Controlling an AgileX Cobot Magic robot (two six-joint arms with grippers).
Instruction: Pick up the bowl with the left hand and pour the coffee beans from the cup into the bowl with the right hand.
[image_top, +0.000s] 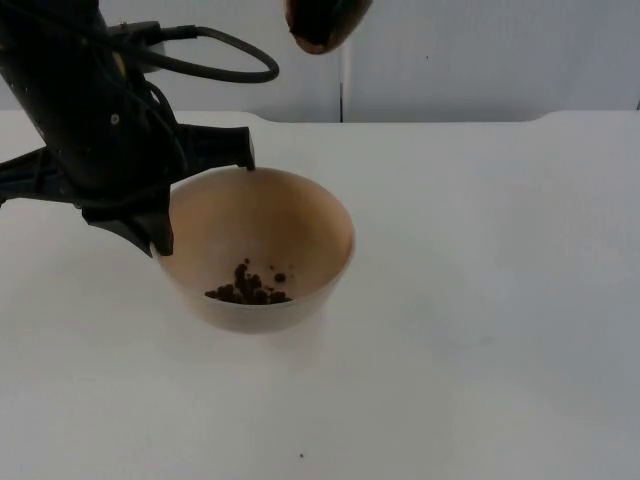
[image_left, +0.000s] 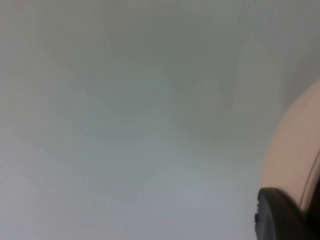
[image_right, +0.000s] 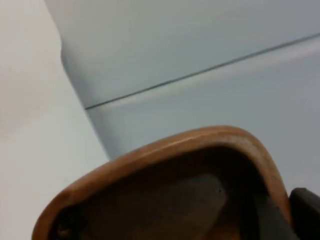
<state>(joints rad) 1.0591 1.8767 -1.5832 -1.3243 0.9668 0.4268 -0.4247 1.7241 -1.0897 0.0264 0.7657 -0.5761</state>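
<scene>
A pale tan bowl sits in the middle of the top view with a small heap of dark coffee beans in its bottom. My left gripper is shut on the bowl's left rim, one black finger at the near side. The bowl's outer wall shows beside a black fingertip. A brown wooden cup hangs tilted above and behind the bowl. My right gripper is shut on the cup, whose rim and dark inside face the wrist camera.
One tiny dark speck lies on the white table near the front edge. The grey partition wall closes off the back.
</scene>
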